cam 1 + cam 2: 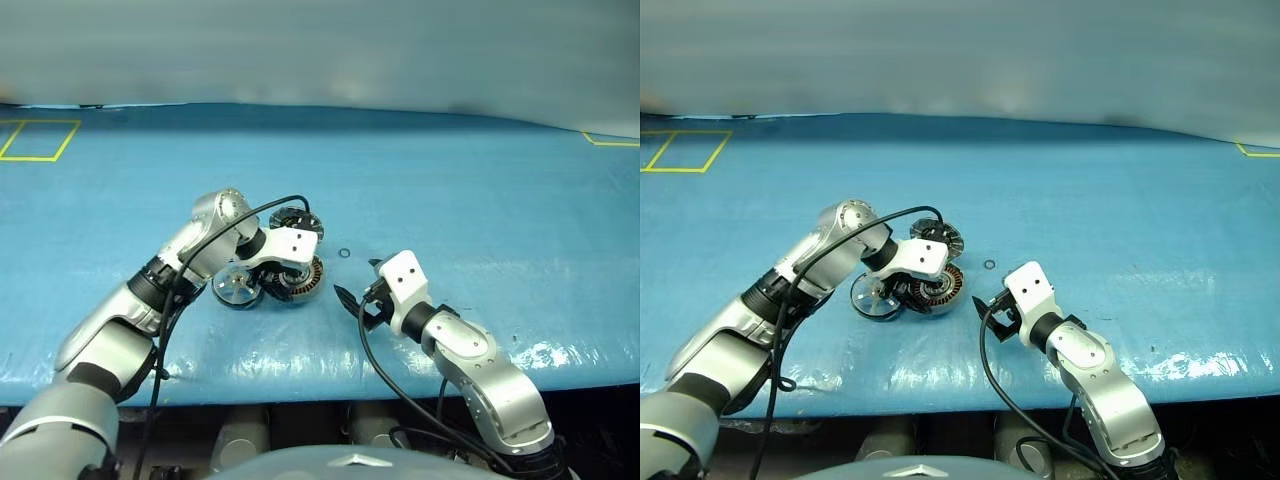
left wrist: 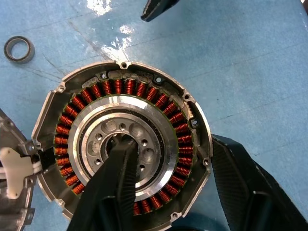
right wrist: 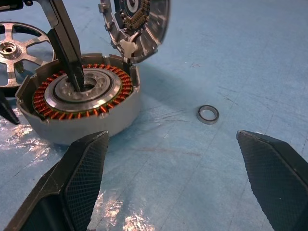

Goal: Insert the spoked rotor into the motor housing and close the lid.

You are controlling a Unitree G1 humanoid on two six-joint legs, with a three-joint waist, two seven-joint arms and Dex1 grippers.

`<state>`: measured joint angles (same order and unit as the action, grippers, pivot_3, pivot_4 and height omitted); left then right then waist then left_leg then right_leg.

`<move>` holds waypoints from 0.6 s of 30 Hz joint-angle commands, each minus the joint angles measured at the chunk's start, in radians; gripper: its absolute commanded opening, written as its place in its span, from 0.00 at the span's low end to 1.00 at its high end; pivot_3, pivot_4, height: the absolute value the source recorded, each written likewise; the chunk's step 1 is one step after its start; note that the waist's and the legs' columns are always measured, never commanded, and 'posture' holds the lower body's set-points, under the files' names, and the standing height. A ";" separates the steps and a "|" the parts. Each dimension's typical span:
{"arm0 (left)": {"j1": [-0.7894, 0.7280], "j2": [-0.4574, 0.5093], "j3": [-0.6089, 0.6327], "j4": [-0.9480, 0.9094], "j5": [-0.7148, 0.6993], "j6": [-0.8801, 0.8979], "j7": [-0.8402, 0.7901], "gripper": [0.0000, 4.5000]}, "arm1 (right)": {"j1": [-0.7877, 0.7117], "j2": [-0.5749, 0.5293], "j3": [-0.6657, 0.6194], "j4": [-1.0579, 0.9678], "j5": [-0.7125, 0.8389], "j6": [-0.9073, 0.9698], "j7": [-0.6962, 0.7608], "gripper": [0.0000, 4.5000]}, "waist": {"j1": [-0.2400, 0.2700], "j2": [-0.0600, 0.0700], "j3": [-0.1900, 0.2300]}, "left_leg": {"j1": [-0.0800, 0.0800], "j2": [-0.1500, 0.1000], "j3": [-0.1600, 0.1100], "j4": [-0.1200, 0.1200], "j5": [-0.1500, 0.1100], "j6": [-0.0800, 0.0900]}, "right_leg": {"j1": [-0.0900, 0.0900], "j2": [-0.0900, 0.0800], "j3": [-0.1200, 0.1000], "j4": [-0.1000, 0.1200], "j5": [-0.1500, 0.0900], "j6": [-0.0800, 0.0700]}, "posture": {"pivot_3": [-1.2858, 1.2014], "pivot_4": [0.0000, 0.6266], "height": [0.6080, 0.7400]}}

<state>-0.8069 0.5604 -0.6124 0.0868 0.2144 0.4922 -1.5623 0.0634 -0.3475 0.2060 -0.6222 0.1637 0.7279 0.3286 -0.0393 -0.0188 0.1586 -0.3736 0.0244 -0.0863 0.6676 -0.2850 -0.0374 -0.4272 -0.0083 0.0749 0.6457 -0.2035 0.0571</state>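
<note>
Your two head cameras look forward and down from high up, far enough back to show most of the blue table [image 1: 480,200]. They share almost the same scene, with the motor housing [image 1: 305,278] near the middle of both frames. Your left wrist camera looks almost straight down, very close, so the housing sits in the middle of the frame. Your right wrist camera looks low across the table from the side, close up. It shows the same housing in the upper left and the small ring [image 3: 208,114] right of the middle.
</note>
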 commanded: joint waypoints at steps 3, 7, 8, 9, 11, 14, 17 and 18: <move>0.005 0.027 -0.015 -0.074 -0.014 -0.001 -0.021 0.98 | -0.003 0.004 -0.001 -0.009 0.000 -0.024 0.001 1.00 | -0.001 0.000 0.000 | 0.000 0.000 0.000 0.000 0.000 0.000 | 0.000 0.000 0.000 0.000 0.000 0.000 | 0.52 0.24 1.00; 0.003 0.035 -0.005 -0.115 -0.030 0.005 -0.021 0.98 | -0.003 0.004 0.003 -0.005 -0.001 -0.024 0.002 1.00 | -0.001 0.000 0.000 | 0.000 0.000 0.000 0.000 0.000 0.000 | 0.000 0.000 0.000 0.001 0.000 0.000 | 0.52 0.24 1.00; 0.003 0.038 0.003 -0.136 -0.038 0.009 -0.020 0.98 | -0.002 0.004 0.004 -0.004 -0.001 -0.023 0.003 1.00 | -0.001 0.000 0.000 | 0.000 0.000 0.000 0.000 0.000 0.000 | 0.000 0.000 0.000 0.001 0.000 0.000 | 0.52 0.24 1.00; 0.002 0.041 0.007 -0.152 -0.045 0.012 -0.019 0.98 | -0.001 0.003 0.004 -0.004 0.000 -0.023 0.003 1.00 | -0.001 0.000 0.000 | 0.000 0.000 0.000 0.000 0.000 0.000 | 0.000 0.000 0.000 0.001 0.000 0.000 | 0.52 0.24 1.00; 0.000 0.051 0.016 -0.185 -0.063 0.023 -0.018 0.98 | 0.001 0.002 0.003 -0.004 0.000 -0.024 0.003 1.00 | 0.000 0.000 0.000 | 0.000 0.000 0.000 0.000 0.000 0.000 | 0.000 0.000 0.000 0.001 0.000 0.000 | 0.52 0.24 1.00; 0.000 0.071 0.060 -0.265 -0.100 0.047 0.004 0.98 | 0.002 0.001 -0.004 -0.003 0.001 -0.023 0.003 1.00 | -0.001 0.000 0.000 | 0.000 0.000 0.000 0.000 0.000 0.000 | 0.000 0.000 0.000 0.001 0.000 0.000 | 0.52 0.24 1.00; 0.012 0.087 0.117 -0.348 -0.168 0.106 0.021 0.98 | 0.010 -0.002 -0.008 -0.007 0.000 -0.021 0.000 1.00 | -0.001 0.000 0.000 | 0.000 0.000 0.000 0.000 0.000 0.000 | 0.000 0.000 0.000 0.001 -0.001 0.002 | 0.52 0.24 1.00; 0.016 0.095 0.154 -0.389 -0.206 0.148 0.026 0.98 | 0.017 -0.006 -0.006 -0.010 -0.002 -0.019 0.001 1.00 | -0.001 0.000 0.000 | 0.000 0.001 0.000 0.000 0.000 0.000 | 0.000 0.000 0.000 0.001 -0.001 0.002 | 0.52 0.24 1.00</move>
<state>-0.7937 0.6428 -0.5256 -0.2235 0.0642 0.5898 -1.5451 0.0713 -0.3483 0.2083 -0.6061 0.1633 0.7269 0.3285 -0.0404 -0.0187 0.1587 -0.3733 0.0249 -0.0863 0.6679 -0.2849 -0.0372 -0.4274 -0.0080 0.0748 0.6467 -0.2047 0.0588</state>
